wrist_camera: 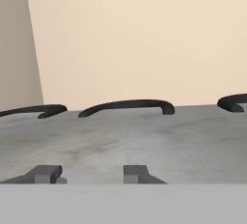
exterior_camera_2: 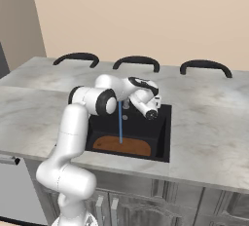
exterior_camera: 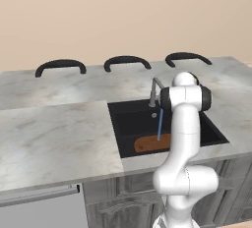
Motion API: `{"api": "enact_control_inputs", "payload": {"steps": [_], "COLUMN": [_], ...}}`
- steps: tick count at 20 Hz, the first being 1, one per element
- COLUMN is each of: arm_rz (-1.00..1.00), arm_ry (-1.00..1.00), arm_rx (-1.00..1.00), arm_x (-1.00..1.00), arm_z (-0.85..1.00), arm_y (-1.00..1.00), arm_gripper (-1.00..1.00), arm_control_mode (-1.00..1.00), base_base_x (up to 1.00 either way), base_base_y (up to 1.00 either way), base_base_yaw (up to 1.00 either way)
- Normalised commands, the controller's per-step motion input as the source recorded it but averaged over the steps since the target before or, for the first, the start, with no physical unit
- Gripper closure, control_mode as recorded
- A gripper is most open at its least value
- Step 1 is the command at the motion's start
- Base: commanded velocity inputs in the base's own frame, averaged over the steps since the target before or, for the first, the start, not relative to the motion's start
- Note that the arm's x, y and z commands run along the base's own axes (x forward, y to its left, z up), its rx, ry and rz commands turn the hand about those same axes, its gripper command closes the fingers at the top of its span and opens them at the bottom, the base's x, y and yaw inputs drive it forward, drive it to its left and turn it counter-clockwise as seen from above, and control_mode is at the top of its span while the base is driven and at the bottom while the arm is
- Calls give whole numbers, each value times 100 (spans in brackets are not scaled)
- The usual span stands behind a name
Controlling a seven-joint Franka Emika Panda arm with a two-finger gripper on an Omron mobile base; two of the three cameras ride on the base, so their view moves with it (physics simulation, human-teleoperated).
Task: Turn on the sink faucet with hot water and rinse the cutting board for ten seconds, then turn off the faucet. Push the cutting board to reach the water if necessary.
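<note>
Three black chair backs (exterior_camera: 127, 62) lined up along far edge of grey marble counter (exterior_camera: 54, 133), at 12 o'clock from sink (exterior_camera: 129, 119). Matte black basin set into counter, seen partly behind white arm (exterior_camera: 184, 138) in left base view. Cutting board (exterior_camera_2: 121, 146) lay flat on basin floor against near wall, at 6 o'clock in basin; orange-brown, rounded ends. Water (exterior_camera_2: 120, 122) ran as thin light-blue vertical stream, landed on board near its middle in right base view; in left base view hit right part of visible board (exterior_camera: 152, 144), rest hidden by arm. Sink faucet (exterior_camera: 155, 92) stood at basin's far rim, grey upright post with thin angled piece on top; lever position too small to read. Small silver fitting (exterior_camera: 154, 115) showed on basin's far wall below faucet.

Arm bent over basin, wrist and hand above far half of sink in right base view. Gripper (wrist_camera: 87, 174) pointed level across counter toward chair backs; two dark fingertips (wrist_camera: 47, 173) at 6 o'clock of hand view, set apart with clear gap, bare counter between them. Jaws partly open, nothing held, nothing touched. Hand possibly just beside faucet post in right base view, contact not readable. Grey cabinet fronts (exterior_camera_2: 146, 200) below counter, lighter panel (exterior_camera: 39, 210) at 7 o'clock in left base view.
</note>
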Motion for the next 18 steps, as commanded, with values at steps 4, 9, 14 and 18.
{"api": "enact_control_inputs", "payload": {"steps": [4, 9, 14, 18], "arm_rz": [2, 0, 0, 0], "arm_ry": [0, 2, 5, 4], "arm_rx": [0, 0, 0, 0], "arm_x": [-34, -55, -62, -63], "arm_z": [-26, -21, -18, -20], "arm_y": [-69, -70, -70, -79], "arm_gripper": [100, 100, 100, 100], "arm_control_mode": [-100, -100, -100, -100], "base_base_x": [0, 0, 0, 0], "base_base_y": [0, 0, 0, 0], "base_base_yaw": [0, 0, 0, 0]}}
